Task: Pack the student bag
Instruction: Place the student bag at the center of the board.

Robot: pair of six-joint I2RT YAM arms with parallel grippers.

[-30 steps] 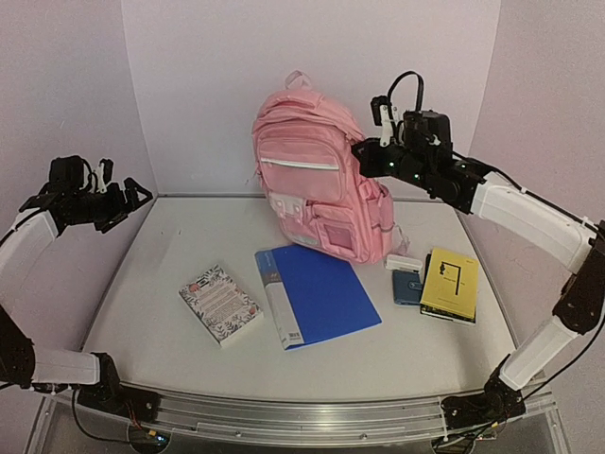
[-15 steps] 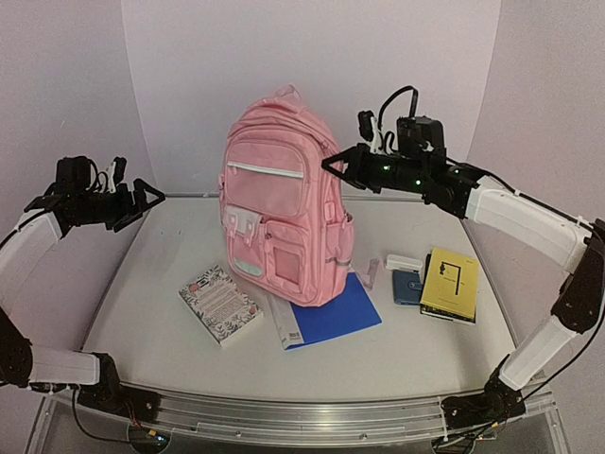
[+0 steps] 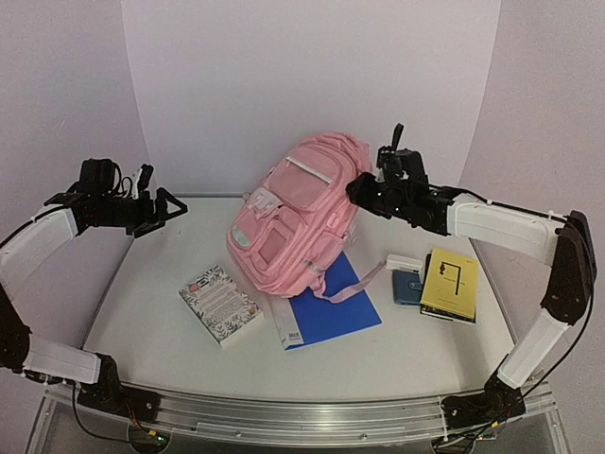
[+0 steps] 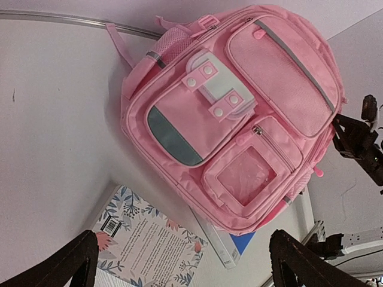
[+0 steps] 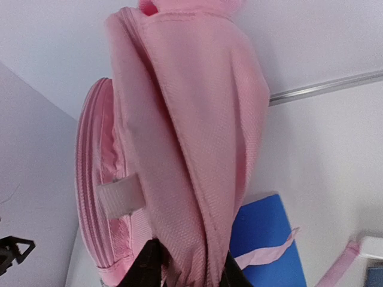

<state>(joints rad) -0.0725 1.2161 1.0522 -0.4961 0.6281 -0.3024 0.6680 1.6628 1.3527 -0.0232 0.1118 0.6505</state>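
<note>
- Task status: the student bag [image 3: 293, 227] lies tilted, front face up, at centre frame in the top view. Its lower edge rests on the blue folder [image 3: 345, 307].
- No pocket appears unzipped in the left wrist view, so packing is judged not yet begun.
- Items outside the bag: the floral book [image 3: 219, 303] at lower left, the blue folder, and the yellow book [image 3: 449, 284] at right. A small blue item [image 3: 407, 287] and a white item [image 3: 403, 262] lie just beside the yellow book.
- Remaining work, as judged: open a compartment, load each item, close it.
- Right tool [image 3: 362, 189]: the jaws stand narrow, and a fold of pink fabric at the bag's upper right fills the gap between them.
- Left tool [image 3: 175, 210]: fully spread, holding nothing, raised at left frame, well apart from the bag.
- Surface: a pale grey counter [image 3: 425, 350], smooth and matt, with a metal rail along the near edge.
- Room: plain lilac walls [image 3: 312, 76] enclose three sides.
</note>
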